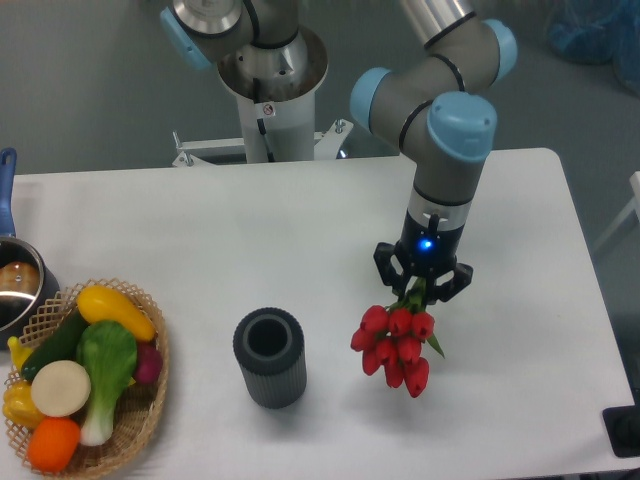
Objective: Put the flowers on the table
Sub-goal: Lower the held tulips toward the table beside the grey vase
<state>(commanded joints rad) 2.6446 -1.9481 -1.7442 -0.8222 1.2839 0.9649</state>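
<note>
The flowers (393, 346), a tied bunch of red tulips with green stems, hang heads-down over the right half of the white table (250, 230). My gripper (421, 287) is shut on the stems just above the red heads, its fingers pointing down. The tulip heads are low over the tabletop; whether they touch it I cannot tell. Most of the stems are hidden behind the gripper. The dark ribbed vase (269, 357) stands upright to the left of the bunch, apart from it.
A wicker basket (140, 420) of toy vegetables and fruit sits at the front left corner. A pot with a blue handle (14, 285) is at the left edge. The robot's base column (270, 100) stands behind the table's far edge.
</note>
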